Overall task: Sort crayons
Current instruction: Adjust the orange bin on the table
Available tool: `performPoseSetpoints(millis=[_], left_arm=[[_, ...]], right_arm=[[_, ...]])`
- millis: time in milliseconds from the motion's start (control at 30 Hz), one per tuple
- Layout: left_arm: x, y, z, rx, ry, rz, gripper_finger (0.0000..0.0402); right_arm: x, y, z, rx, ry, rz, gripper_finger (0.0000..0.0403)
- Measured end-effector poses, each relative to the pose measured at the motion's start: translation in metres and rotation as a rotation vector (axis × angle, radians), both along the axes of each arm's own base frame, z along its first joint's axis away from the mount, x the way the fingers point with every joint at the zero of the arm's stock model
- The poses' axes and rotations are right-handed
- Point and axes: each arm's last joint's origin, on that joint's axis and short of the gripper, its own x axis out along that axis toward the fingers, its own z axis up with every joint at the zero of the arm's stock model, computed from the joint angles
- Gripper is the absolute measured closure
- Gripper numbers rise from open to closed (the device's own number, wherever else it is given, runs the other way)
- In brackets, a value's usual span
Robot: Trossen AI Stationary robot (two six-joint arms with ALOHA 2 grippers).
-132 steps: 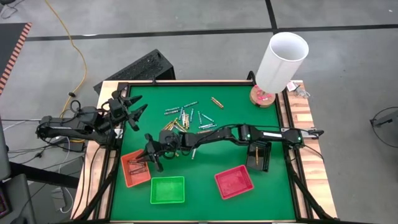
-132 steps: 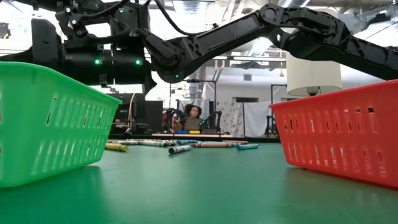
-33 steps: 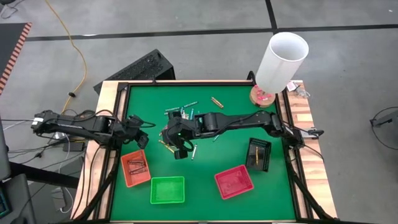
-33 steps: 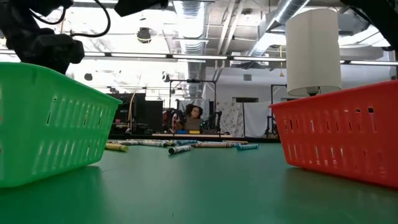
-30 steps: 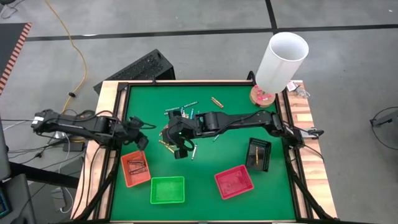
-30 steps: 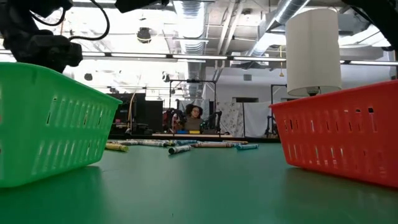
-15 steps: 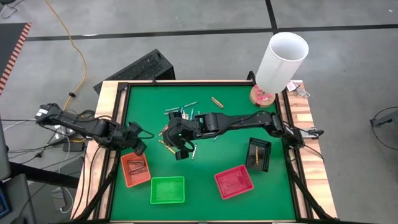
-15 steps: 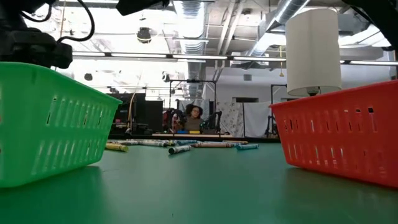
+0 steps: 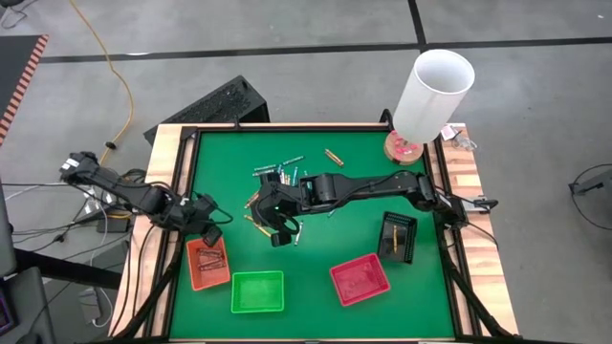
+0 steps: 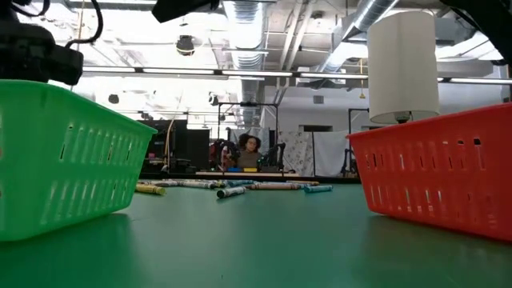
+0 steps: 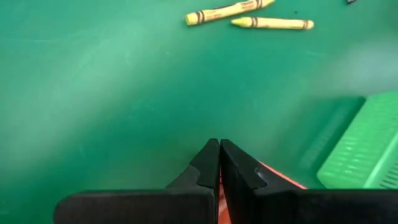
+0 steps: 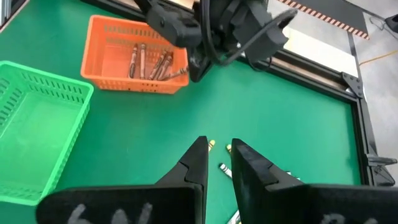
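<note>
The loose crayons [image 9: 284, 175] lie in a heap on the green table's far middle, with two orange-gold crayons [image 9: 333, 157] apart. Reddish-brown crayons [image 12: 149, 61] lie in the orange tray [image 9: 194, 273]. Another crayon rests in the black tray [image 9: 397, 239]. My left gripper [image 11: 219, 144] is shut with nothing between its fingers and hangs over the orange tray's far rim [image 9: 208, 233]. My right gripper [image 12: 217, 148] hovers near the heap's near side [image 9: 283, 234], slightly open, with two yellow crayon ends [image 12: 212, 144] showing on the table through the gap.
A green tray [image 9: 258, 291] and a red tray [image 9: 360, 279] stand along the near side. A white cylinder [image 9: 435, 88] stands on a round base at the far right corner. Two yellow crayons [image 11: 249, 15] lie ahead of the left gripper. A person [image 10: 250, 149] sits far behind.
My left gripper has swung toward the table's near edge, from beside the left rim to above the orange tray's far rim, turning as it went. The right gripper has risen and moved away from the orange tray; the crayons have stayed where they were.
</note>
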Motion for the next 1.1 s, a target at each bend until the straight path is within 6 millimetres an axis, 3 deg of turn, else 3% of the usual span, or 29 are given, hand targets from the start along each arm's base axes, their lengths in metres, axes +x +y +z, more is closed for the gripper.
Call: performPoseSetpoints(millis=[300,500,1100], left_arm=[[0.001,-0.001,0.024,0.003,-0.044,-0.008,0.0401],[-0.006,0.001,0.019,0.049,0.049,0.021,0.0401],[0.011,-0.01,0.0,0.113,0.241,-0.039,0.0401]], right_arm=[[0.0,0.0,-0.001,0.0,0.007,0.0,0.0337],[-0.002,0.001,-0.004,0.0,0.043,-0.002,0.0337],[-0.005,0.016,-0.004,0.001,0.051,0.03,0.0337]])
